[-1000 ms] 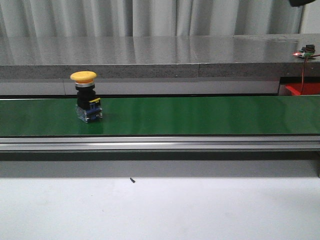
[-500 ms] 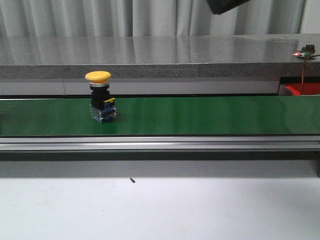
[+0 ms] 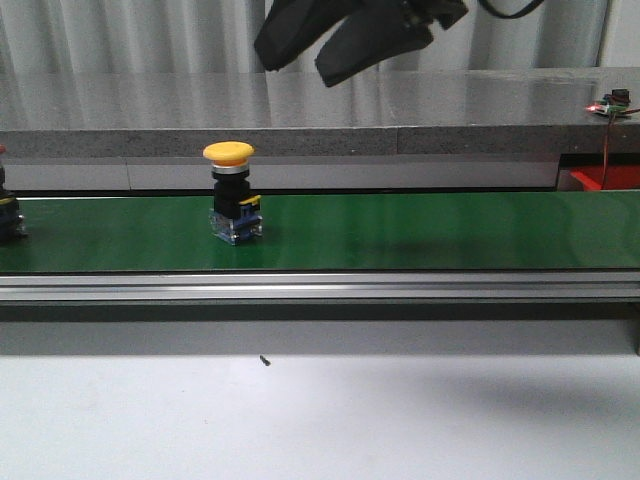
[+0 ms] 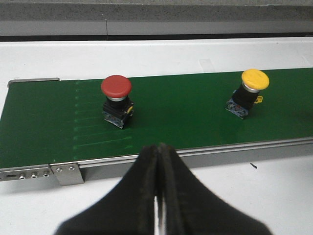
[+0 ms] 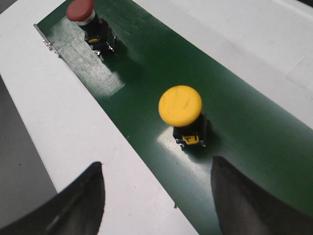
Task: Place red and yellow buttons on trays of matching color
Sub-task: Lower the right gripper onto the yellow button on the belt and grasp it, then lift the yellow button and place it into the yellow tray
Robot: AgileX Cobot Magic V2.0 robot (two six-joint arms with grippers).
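A yellow button (image 3: 232, 205) stands upright on the green belt (image 3: 420, 230), left of centre. A red button (image 3: 6, 218) shows only partly at the belt's left edge. My right gripper (image 3: 295, 65) hangs open, high above the belt and a little right of the yellow button. From its wrist I see the yellow button (image 5: 181, 108) just ahead of the open gripper (image 5: 157, 164), with the red button (image 5: 83, 14) farther off. My left gripper (image 4: 159, 148) is shut and empty over the white table, short of the belt's near rail, facing the red button (image 4: 116, 95) and the yellow button (image 4: 252, 88). No tray shows clearly.
An aluminium rail (image 3: 320, 285) runs along the belt's near side. Behind the belt is a grey counter (image 3: 300, 110). A red shape (image 3: 605, 178) with a small circuit board (image 3: 612, 102) and wires sits at the far right; I cannot tell if it is a tray. White table (image 3: 320, 420) lies in front.
The yellow button has ridden rightward along the belt. The red button has entered at the left edge. My right gripper has swung in from the upper right toward the left.
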